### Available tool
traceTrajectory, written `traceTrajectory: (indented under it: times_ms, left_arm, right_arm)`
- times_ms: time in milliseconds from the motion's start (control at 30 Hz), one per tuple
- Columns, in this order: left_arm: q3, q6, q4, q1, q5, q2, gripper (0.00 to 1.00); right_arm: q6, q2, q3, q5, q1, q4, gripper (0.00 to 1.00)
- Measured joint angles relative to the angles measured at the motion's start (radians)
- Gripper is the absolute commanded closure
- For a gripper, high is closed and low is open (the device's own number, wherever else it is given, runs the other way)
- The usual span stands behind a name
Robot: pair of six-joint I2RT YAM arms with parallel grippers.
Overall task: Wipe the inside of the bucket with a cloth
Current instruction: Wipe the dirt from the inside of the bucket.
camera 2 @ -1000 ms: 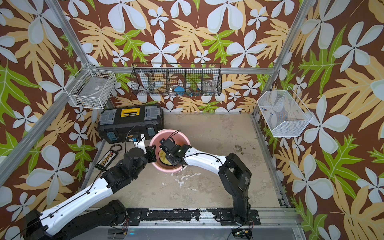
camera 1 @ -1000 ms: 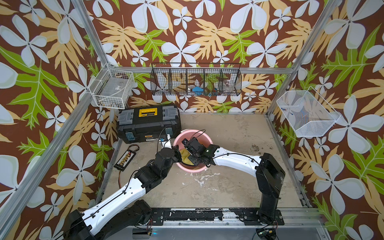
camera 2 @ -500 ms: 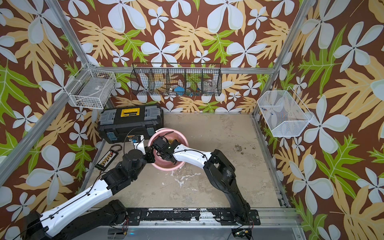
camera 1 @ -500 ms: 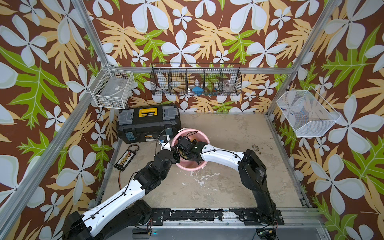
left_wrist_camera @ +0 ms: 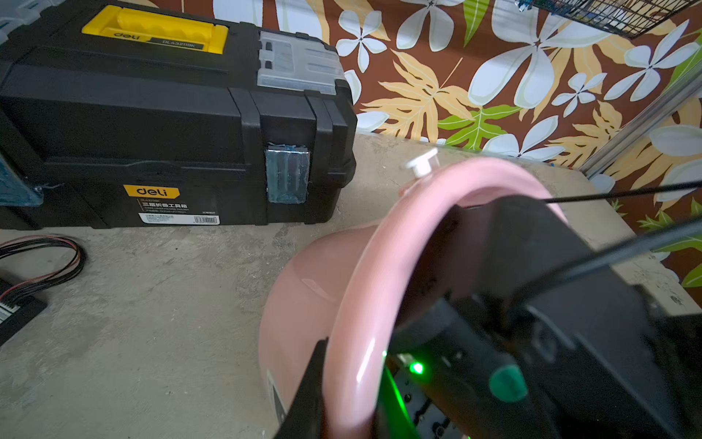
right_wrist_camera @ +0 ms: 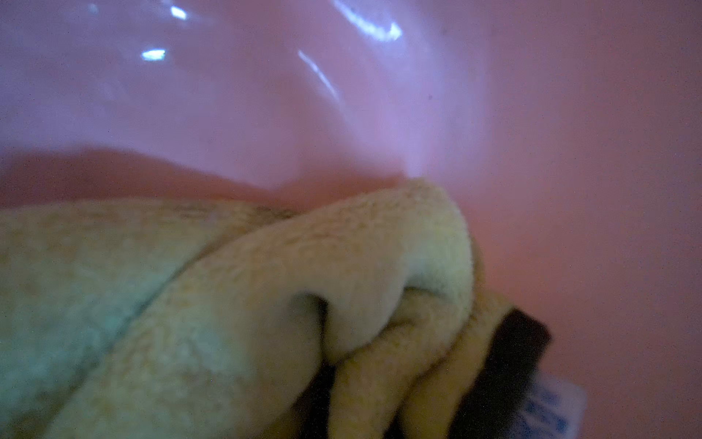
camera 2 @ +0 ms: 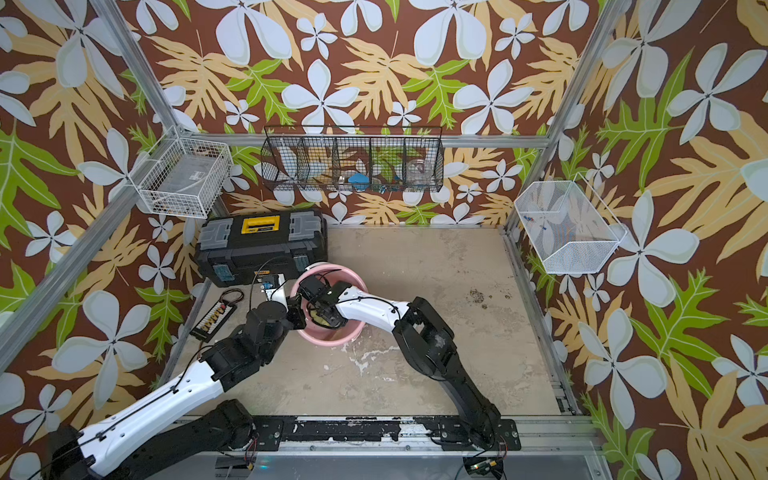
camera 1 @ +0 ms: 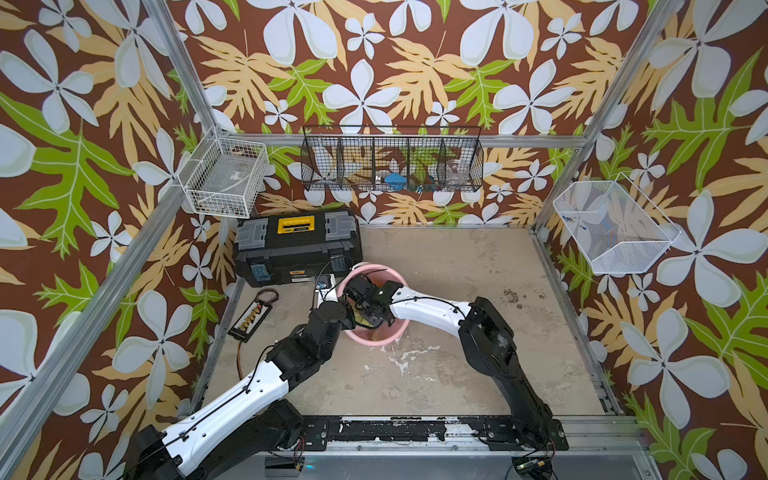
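On the stained worktop point(camera 1: 457, 270) the bucket point(camera 1: 386, 336) sits beside the toolbox point(camera 1: 297, 245), rim pinched in the left end effector point(left_wrist_camera: 347, 395), while the right end effector point(camera 1: 371, 312), clenched on the cloth point(right_wrist_camera: 266, 304) inside, may tip it by pressing too hard.

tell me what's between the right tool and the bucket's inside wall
The yellow cloth, bunched up against the pink wall of the bucket; the right wrist view shows it.

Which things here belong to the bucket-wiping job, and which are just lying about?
In the job: bucket, its rim pinched by the left gripper; cloth, held inside it by the right gripper.
Lying about: black toolbox; connector strip with wires; black wire basket; white wire basket; white mesh basket.
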Motion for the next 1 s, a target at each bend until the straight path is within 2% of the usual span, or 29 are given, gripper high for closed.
traceTrajectory:
  times_ms: [67, 200, 333, 500, 833, 933, 1000]
  left_arm:
    - [-0.005, 0.003, 0.009, 0.000, 0.014, -0.006, 1.00]
    - [-0.018, 0.002, 0.028, -0.003, 0.027, -0.014, 1.00]
    - [-0.020, 0.002, 0.076, -0.006, 0.015, -0.008, 1.00]
    - [-0.035, -0.008, 0.098, -0.008, -0.012, -0.001, 1.00]
    - [-0.032, -0.010, 0.098, -0.010, -0.089, -0.004, 1.00]
    - [-0.032, -0.009, 0.098, -0.010, -0.085, -0.005, 1.00]
    - [-0.031, -0.009, 0.097, -0.010, -0.084, -0.005, 1.00]
  right_arm:
    - [0.009, -0.016, -0.020, -0.058, -0.004, -0.009, 1.00]
    - [0.018, -0.079, -0.073, -0.250, -0.024, -0.061, 1.00]
    - [0.023, -0.133, -0.068, -0.418, -0.038, -0.104, 1.00]
    - [0.008, -0.171, -0.048, -0.568, -0.053, -0.162, 1.00]
    - [-0.020, -0.331, -0.128, -0.801, -0.114, -0.180, 1.00]
    - [-0.035, -0.356, -0.168, -0.824, -0.113, -0.171, 1.00]
    - [-0.040, -0.380, -0.198, -0.792, -0.113, -0.158, 1.00]
